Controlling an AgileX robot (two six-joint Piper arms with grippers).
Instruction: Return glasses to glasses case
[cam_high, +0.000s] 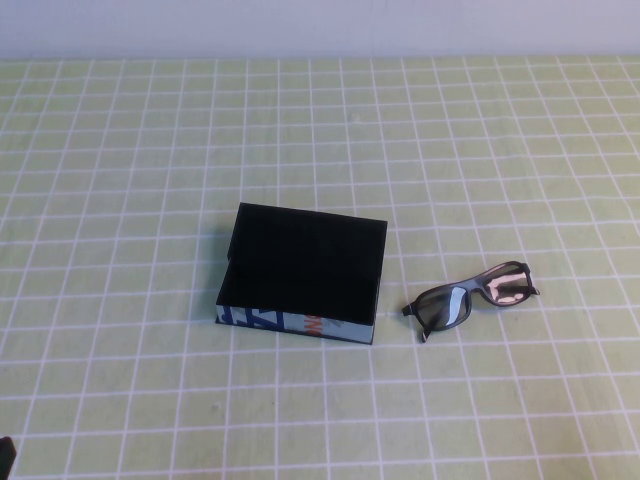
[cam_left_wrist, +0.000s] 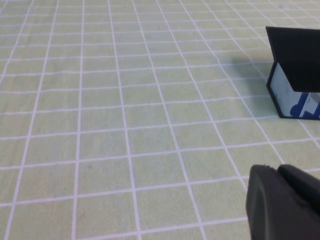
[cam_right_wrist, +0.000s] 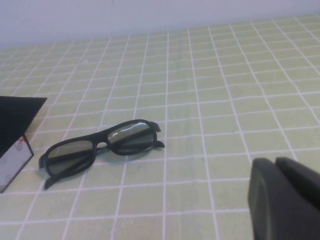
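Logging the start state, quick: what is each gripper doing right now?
Left gripper: back from the glasses case, holding nothing.
Right gripper: back from the glasses, holding nothing.

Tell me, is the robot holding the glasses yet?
No, nothing is held. The glasses lie on the table beside the glasses case. The left gripper and right gripper are both far from them.

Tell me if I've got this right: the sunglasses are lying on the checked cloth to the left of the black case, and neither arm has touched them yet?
Not quite. In the high view the glasses lie to the right of the glasses case, not the left. The rest holds: the left end effector and right end effector are both apart from them.
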